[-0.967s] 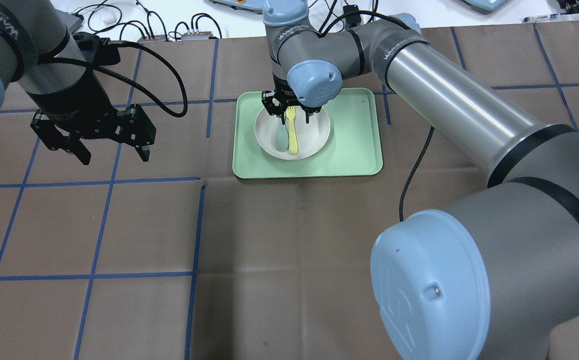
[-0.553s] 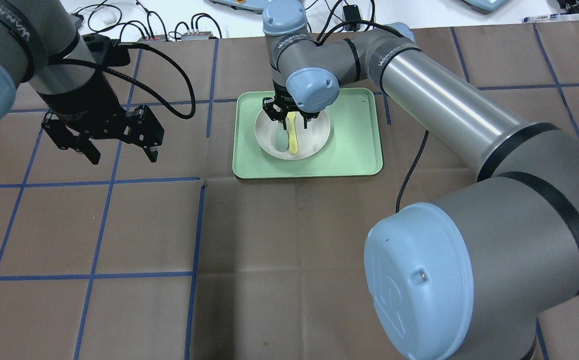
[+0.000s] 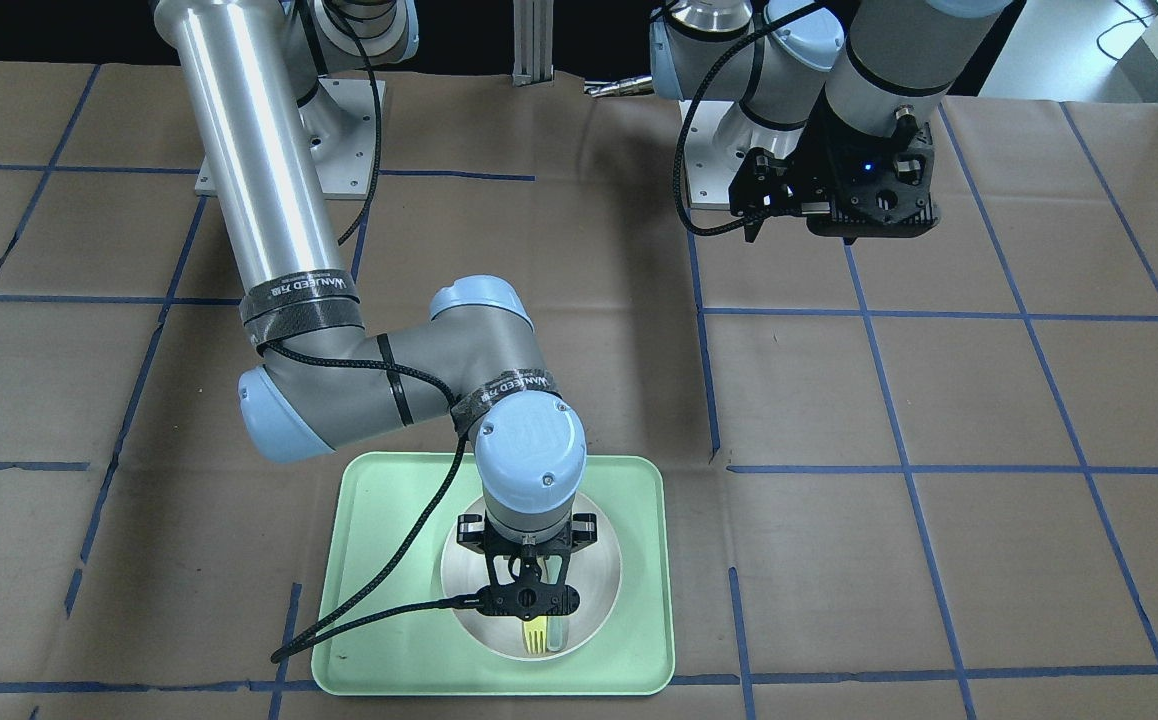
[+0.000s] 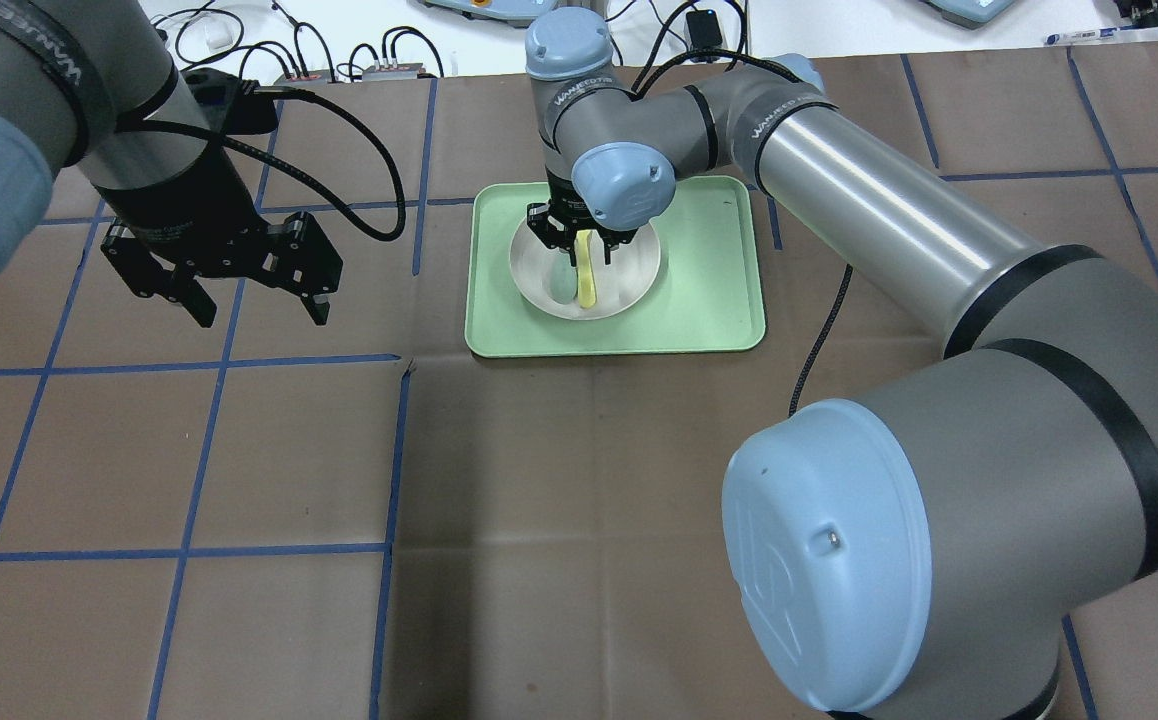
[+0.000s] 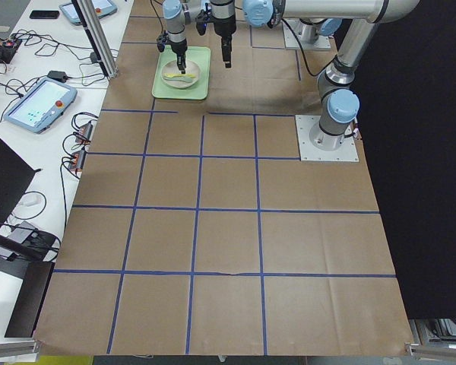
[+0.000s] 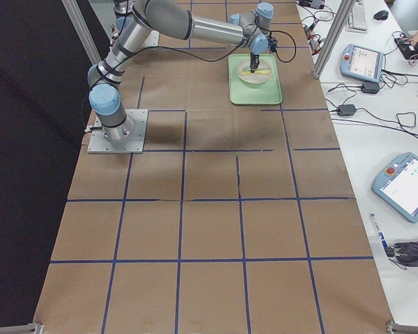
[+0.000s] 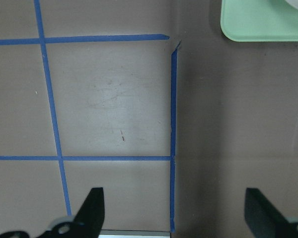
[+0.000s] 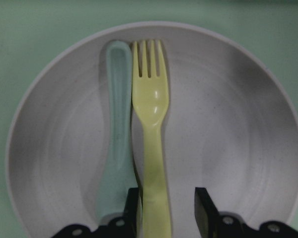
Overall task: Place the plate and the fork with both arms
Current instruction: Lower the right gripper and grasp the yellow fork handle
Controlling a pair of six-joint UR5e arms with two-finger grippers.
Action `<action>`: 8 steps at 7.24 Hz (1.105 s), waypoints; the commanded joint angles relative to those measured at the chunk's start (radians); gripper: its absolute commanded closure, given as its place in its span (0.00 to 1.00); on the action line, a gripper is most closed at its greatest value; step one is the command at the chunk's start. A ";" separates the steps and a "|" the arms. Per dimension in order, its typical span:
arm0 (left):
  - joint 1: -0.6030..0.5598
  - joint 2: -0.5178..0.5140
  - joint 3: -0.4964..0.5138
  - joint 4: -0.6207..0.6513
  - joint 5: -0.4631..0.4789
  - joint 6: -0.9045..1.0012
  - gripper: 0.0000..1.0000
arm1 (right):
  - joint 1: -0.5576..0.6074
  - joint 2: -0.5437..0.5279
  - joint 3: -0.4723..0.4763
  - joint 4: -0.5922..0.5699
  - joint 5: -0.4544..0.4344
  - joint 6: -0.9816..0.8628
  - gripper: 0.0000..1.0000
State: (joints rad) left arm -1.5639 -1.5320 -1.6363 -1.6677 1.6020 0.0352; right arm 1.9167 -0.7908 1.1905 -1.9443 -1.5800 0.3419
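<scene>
The round off-white plate (image 4: 631, 268) sits in the left half of a mint-green tray (image 4: 709, 300), which lies on the far middle of the brown paper-covered table (image 4: 539, 500) marked with blue tape lines. In the plate the pale-yellow fork (image 4: 588, 285) lies flat, its tines toward the far side, away from the robot's base. A grey-green spoon (image 4: 563, 285) lies along the fork's left side and touches it. The right arm reaches across the table and holds the right gripper (image 4: 579, 250) pointing straight down over the plate. In the right wrist view its fingers (image 8: 202, 206) stand a little apart on either side of the fork's handle, and the gap is wider than the handle. The left finger meets the handle's edge in that view and the right one stands clear of it. Whether either finger touches the fork cannot be told, and the fork rests on the plate. The left gripper (image 4: 261, 315) hangs over bare table well to the left of the tray, with its fingers (image 7: 92, 208) spread wide and nothing between them. Only a corner of the tray shows at the upper right of the left wrist view.
</scene>
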 commanded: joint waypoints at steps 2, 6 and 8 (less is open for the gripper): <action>-0.001 0.006 -0.008 0.002 -0.001 0.003 0.00 | -0.001 0.019 0.000 -0.018 0.000 -0.003 0.52; -0.001 0.018 -0.010 0.002 -0.008 0.000 0.00 | -0.001 0.035 -0.002 -0.053 0.000 -0.004 0.52; -0.001 0.030 -0.014 0.002 -0.016 0.009 0.00 | -0.002 0.038 0.000 -0.055 -0.002 -0.006 0.58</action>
State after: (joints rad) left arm -1.5646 -1.5104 -1.6473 -1.6659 1.5881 0.0377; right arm 1.9155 -0.7559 1.1891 -1.9974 -1.5810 0.3364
